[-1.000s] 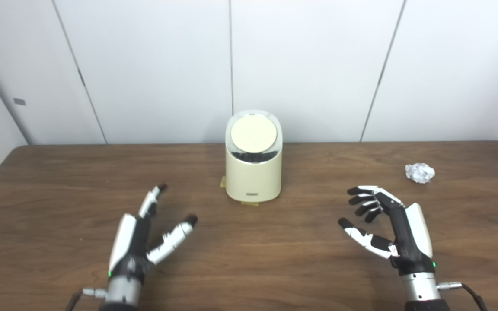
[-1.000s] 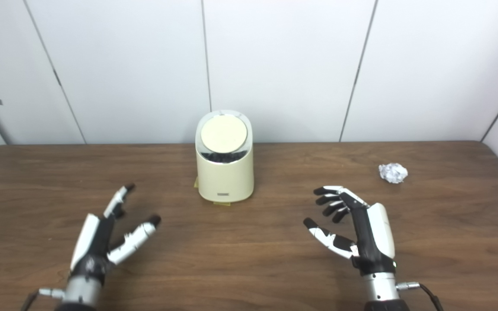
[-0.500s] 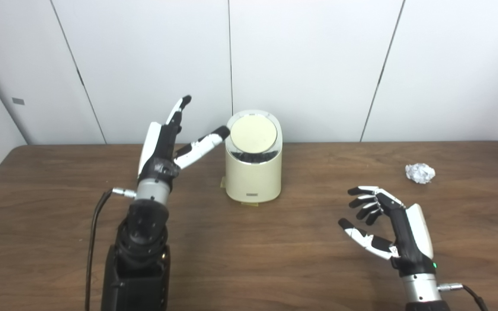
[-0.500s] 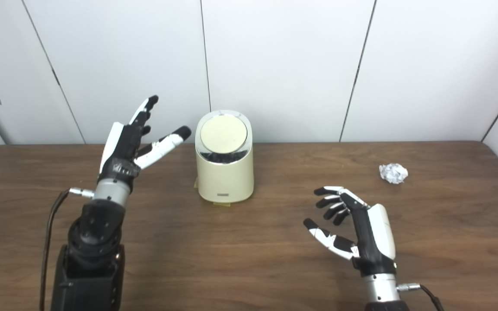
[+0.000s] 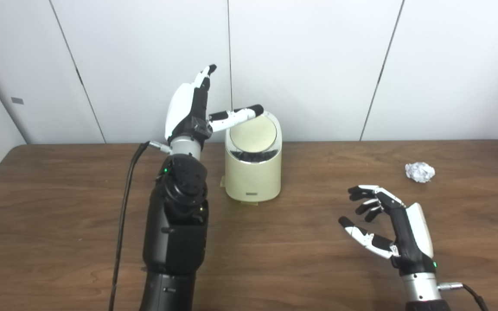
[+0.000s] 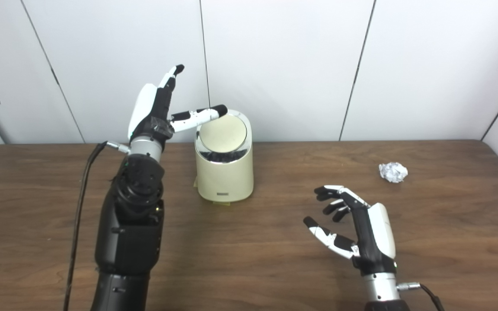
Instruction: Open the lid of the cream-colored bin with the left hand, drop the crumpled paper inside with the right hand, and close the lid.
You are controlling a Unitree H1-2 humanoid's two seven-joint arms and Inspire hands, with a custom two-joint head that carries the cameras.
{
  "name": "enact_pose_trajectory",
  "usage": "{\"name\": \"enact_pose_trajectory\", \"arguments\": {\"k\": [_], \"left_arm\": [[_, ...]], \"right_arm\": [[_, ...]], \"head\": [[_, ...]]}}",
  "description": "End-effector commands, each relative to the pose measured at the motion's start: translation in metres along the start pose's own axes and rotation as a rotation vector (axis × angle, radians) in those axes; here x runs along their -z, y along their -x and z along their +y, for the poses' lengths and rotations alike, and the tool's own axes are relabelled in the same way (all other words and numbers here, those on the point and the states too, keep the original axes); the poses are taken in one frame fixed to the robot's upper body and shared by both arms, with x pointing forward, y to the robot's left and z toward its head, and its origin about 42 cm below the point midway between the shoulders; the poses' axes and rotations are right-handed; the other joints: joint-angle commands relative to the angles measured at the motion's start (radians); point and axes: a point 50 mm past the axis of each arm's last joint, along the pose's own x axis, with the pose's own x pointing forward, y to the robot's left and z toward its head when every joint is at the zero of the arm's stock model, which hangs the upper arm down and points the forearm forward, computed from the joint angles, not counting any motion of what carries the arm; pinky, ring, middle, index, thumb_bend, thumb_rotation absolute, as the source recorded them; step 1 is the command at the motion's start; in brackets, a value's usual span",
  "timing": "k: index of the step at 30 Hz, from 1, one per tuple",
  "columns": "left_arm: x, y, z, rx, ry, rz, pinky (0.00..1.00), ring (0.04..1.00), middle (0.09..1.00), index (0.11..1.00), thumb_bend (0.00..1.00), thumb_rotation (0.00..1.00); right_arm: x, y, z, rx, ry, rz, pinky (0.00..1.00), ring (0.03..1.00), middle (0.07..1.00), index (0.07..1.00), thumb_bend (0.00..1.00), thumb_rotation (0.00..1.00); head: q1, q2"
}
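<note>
The cream-colored bin [image 5: 253, 172] stands upright at the table's back middle, its round lid [image 5: 253, 134] tilted toward me over a dark gap. My left hand [image 5: 193, 110] is raised beside the bin's upper left, open, fingers pointing up, with the thumb stretched across the lid's top rim. Whether the thumb touches the rim I cannot tell. The crumpled paper [image 5: 419, 172] lies on the table at the right. My right hand [image 5: 387, 224] hovers low at the front right, open and empty, well short of the paper.
A brown wooden table [image 5: 275, 259] runs from edge to edge. White wall panels rise right behind the bin. A black cable [image 5: 123, 207] trails from the left wrist down past the forearm. A small tan pad peeks out under the bin's base.
My left arm has risen from low at the front left up and forward to the bin, its thumb now over the lid's top rim. The right hand has barely moved.
</note>
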Motion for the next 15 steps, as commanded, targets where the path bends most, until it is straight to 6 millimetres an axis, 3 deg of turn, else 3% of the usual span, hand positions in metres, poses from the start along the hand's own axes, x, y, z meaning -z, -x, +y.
{"name": "enact_pose_trajectory", "arguments": {"k": [1, 7, 15], "left_arm": [[-0.026, -0.016, 0.005, -0.061, -0.038, -0.061, 1.0, 1.0, 1.0, 1.0, 0.98, 0.41], [-0.019, -0.036, -0.011, -0.058, -0.134, -0.024, 1.0, 1.0, 1.0, 1.0, 0.99, 0.4], [-0.01, -0.042, -0.014, -0.075, -0.152, -0.013, 1.0, 1.0, 1.0, 1.0, 1.0, 0.35]], "right_arm": [[0.007, 0.006, 0.01, -0.007, -0.005, 0.027, 0.39, 0.526, 0.617, 0.645, 0.32, 0.25], [0.006, 0.007, 0.011, -0.006, -0.006, 0.042, 0.34, 0.486, 0.591, 0.646, 0.32, 0.26], [0.006, 0.007, 0.01, -0.009, -0.001, 0.049, 0.37, 0.521, 0.632, 0.651, 0.33, 0.27]], "head": [[-0.002, 0.001], [-0.008, -0.001], [-0.007, -0.002]]}}
